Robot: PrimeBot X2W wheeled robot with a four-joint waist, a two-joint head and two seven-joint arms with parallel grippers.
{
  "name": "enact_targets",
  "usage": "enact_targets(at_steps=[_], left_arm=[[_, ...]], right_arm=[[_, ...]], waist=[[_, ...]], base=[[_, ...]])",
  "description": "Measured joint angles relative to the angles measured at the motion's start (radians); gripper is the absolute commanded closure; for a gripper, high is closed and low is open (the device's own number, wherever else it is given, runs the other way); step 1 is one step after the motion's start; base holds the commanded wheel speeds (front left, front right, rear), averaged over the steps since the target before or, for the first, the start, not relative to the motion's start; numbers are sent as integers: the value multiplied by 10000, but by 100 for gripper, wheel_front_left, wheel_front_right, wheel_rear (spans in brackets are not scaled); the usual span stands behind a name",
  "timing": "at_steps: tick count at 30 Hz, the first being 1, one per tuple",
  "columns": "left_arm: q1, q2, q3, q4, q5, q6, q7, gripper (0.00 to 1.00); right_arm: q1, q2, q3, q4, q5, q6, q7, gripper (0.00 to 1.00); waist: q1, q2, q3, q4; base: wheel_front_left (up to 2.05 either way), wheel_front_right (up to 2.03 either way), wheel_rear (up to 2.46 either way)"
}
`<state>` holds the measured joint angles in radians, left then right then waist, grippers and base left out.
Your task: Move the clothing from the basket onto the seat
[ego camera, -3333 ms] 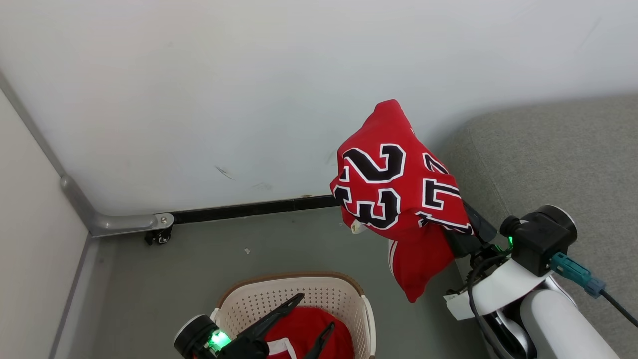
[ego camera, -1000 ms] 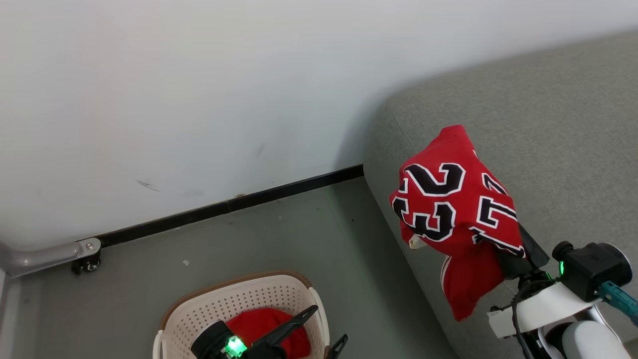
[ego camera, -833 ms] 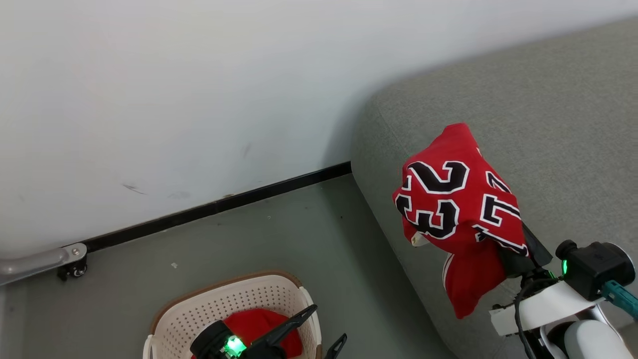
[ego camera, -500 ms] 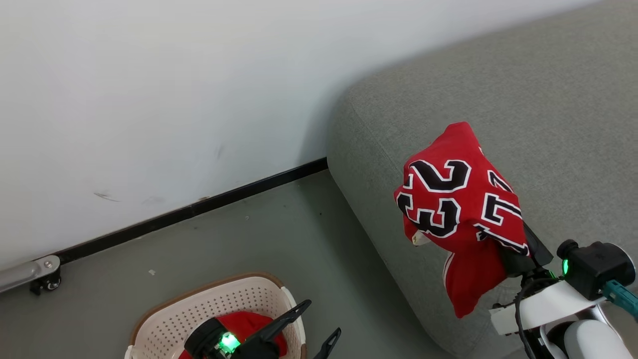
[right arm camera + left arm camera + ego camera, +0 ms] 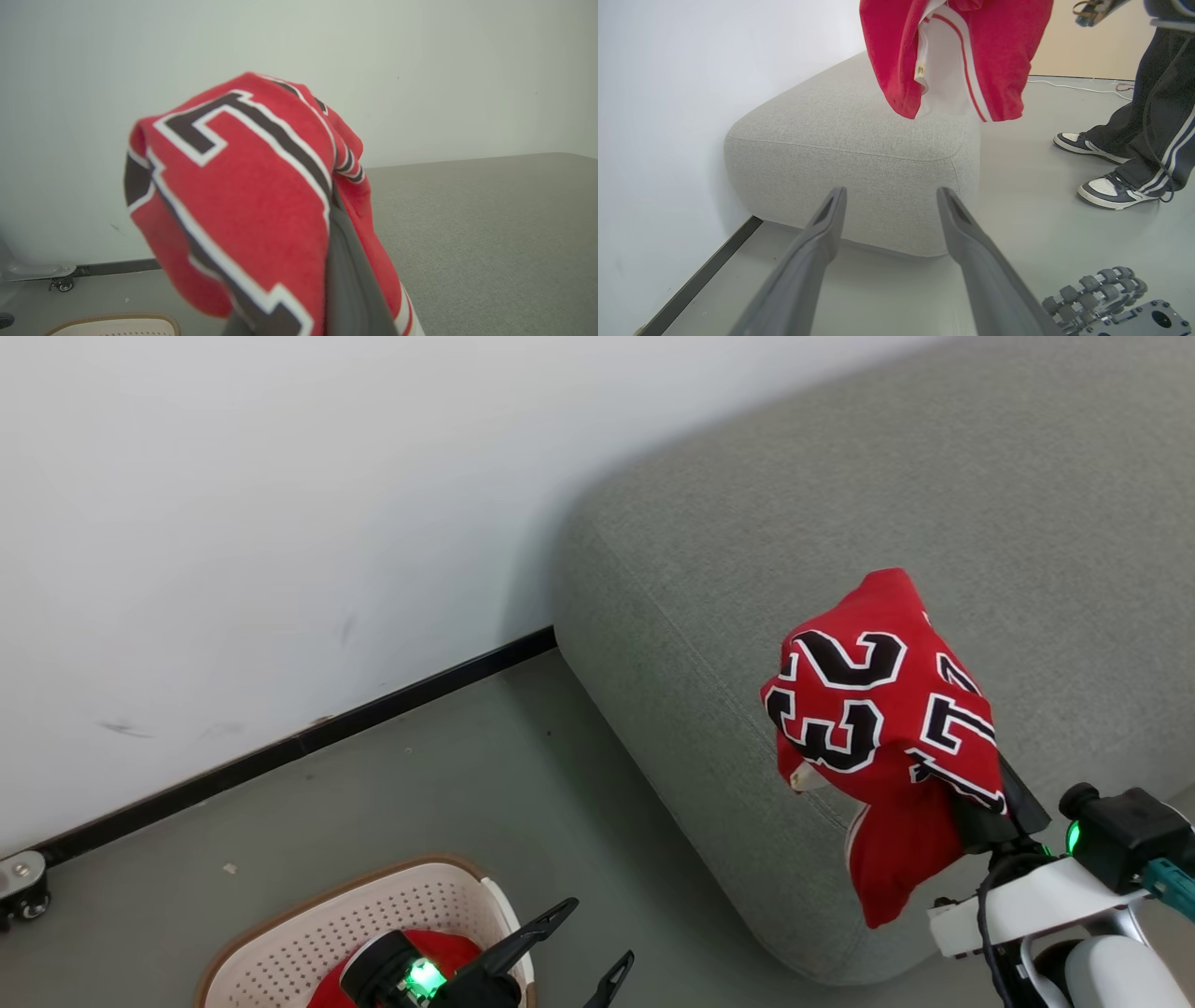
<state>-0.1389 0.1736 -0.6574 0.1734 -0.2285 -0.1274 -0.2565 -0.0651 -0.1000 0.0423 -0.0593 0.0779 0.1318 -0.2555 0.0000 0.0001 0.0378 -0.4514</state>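
Observation:
A red jersey (image 5: 878,728) with a black, white-outlined "23" drapes over my right gripper (image 5: 999,798), which is shut on it above the near edge of the grey seat (image 5: 840,504). Cloth hides the fingertips; one grey finger (image 5: 348,280) shows beneath it. The jersey's hem (image 5: 952,56) hangs just above the seat (image 5: 840,140). The cream basket (image 5: 355,887) stands on the floor at the lower left, with a plain red piece (image 5: 448,947) inside. My left gripper (image 5: 593,938) is open and empty over the basket's right rim, pointing at the seat's end (image 5: 892,193).
A white wall with a black baseboard (image 5: 280,747) runs behind the basket and seat. A small caster (image 5: 19,887) sits at the far left. A person's legs and sneakers (image 5: 1111,191) stand on the floor beyond the seat. My wheeled base (image 5: 1101,289) is low right.
The camera has swung toward the seat, so wall, basket and caster slid left in the view. The jersey stays on my right gripper. The left gripper stays open.

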Motion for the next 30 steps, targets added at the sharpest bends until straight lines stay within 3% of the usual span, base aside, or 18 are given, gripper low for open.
enact_targets(at_steps=[15,22,30], left_arm=[[-140,127,-433,-119,217,0,0,0],[-215,148,-119,-107,815,0,0,0],[-197,59,-516,-403,922,0,0,0]], right_arm=[[255,249,-911,138,0,0,0,100],[256,416,-2305,575,2,-2,0,100],[198,481,-2631,1168,161,-2,0,100]], waist=[[1,0,196,-645],[0,0,306,-795],[0,0,495,-883]], base=[[0,0,0],[0,0,0],[0,0,0]])
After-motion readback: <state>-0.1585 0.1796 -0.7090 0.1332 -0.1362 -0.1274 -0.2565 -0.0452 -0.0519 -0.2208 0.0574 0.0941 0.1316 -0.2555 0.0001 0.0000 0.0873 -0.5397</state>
